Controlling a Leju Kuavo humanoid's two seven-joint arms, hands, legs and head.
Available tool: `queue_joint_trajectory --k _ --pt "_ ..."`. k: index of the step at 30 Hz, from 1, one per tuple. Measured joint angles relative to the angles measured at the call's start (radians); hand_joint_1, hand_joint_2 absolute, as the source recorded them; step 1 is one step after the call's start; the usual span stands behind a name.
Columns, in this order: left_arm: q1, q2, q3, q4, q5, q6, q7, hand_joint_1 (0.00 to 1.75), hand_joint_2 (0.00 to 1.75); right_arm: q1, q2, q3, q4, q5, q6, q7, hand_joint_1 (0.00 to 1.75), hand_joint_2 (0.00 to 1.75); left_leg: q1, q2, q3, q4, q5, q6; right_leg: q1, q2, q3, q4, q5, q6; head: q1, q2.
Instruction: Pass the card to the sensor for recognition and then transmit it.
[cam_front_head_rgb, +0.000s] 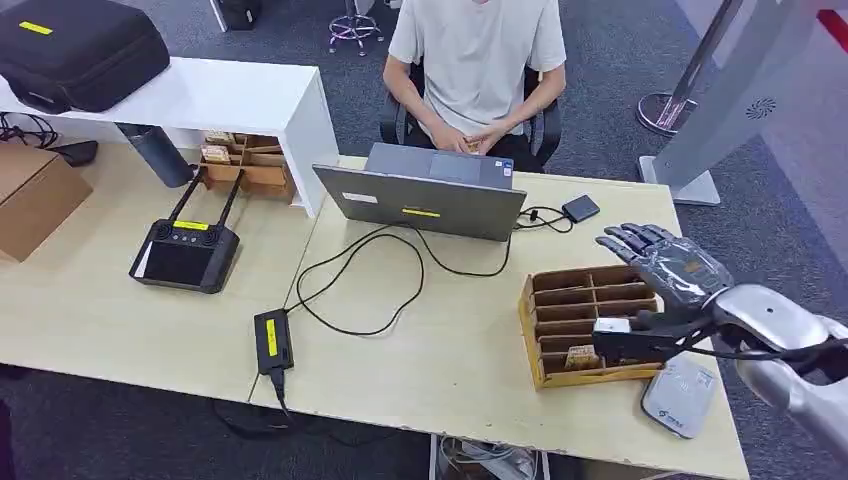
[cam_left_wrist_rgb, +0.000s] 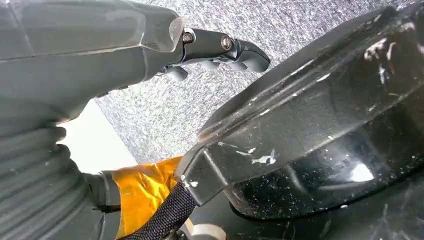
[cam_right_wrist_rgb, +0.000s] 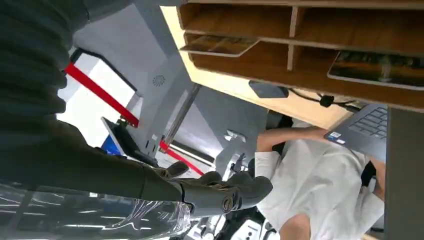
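— Where is your right robot hand (cam_front_head_rgb: 668, 262) now?

— It hovers over the far right side of the wooden card tray (cam_front_head_rgb: 535, 325) on the table (cam_front_head_rgb: 450, 360), fingers spread wide, holding nothing.

— And the card?

— I see one card (cam_front_head_rgb: 581, 355) in a near compartment, lying nearer to me than my fingers. My right robot hand is the nearer one. The white sensor (cam_front_head_rgb: 680, 395) lies just beside the tray, closest to me.

— Farther away?

— The laptop (cam_front_head_rgb: 425, 200), then a seated person (cam_front_head_rgb: 478, 70).

No text or label is legible on any surface here.
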Motion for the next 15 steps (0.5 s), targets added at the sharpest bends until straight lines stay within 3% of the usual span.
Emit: queue_joint_trajectory --k 8,15 --pt "0.001 -0.002 0.0 0.0 0.011 0.007 0.005 0.0 1.75 0.129 0.046 -0.064 0.011 0.126 -0.186 0.002 0.0 1.75 0.0 0.0 0.0 0.0 0.0 0.0 0.0 0.0 0.0 0.0 0.0 0.0 0.0 0.0" --pt "0.0 -0.003 0.0 0.0 0.012 0.008 0.009 0.0 1.75 0.179 0.076 -0.103 0.027 0.142 -0.2 0.0 0.0 1.75 0.0 0.0 0.0 0.0 0.0 0.0 0.0 0.0 0.0 0.0 0.0 0.0 0.0 0.0"
